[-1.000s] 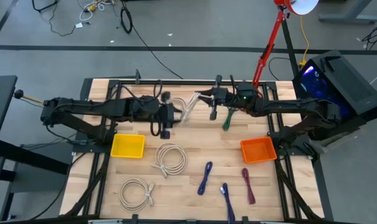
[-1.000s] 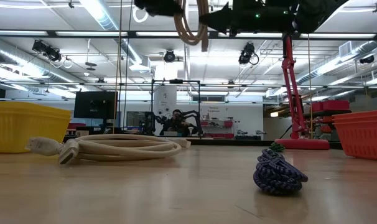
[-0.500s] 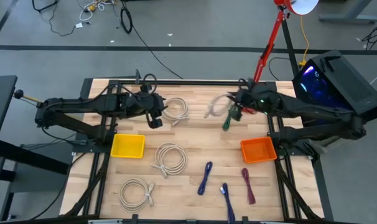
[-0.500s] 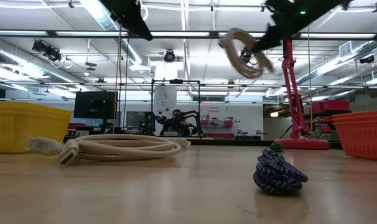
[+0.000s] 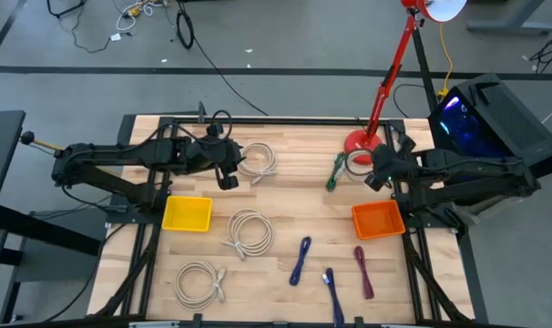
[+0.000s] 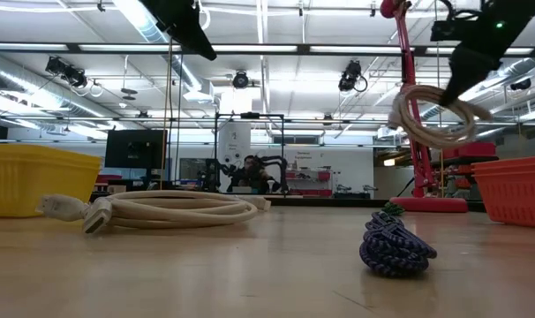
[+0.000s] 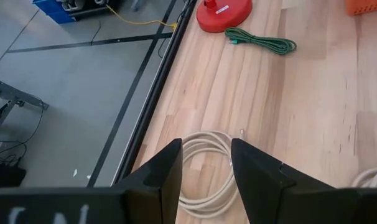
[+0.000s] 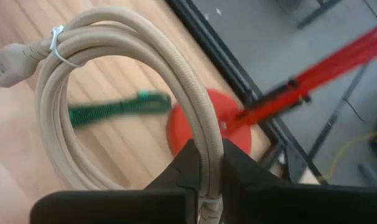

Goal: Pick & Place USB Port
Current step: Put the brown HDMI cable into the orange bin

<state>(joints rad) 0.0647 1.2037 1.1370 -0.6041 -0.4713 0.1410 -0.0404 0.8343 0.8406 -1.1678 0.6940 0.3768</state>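
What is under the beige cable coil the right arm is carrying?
The beige cable coil hangs off the table from the right gripper. Below it show bare wood, the green cable and the lamp's red base.

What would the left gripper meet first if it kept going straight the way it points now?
Most likely the bare table top beyond the coiled beige cable: in the left wrist view it lies ahead of the left gripper's open fingers. How far off it lies is unclear.
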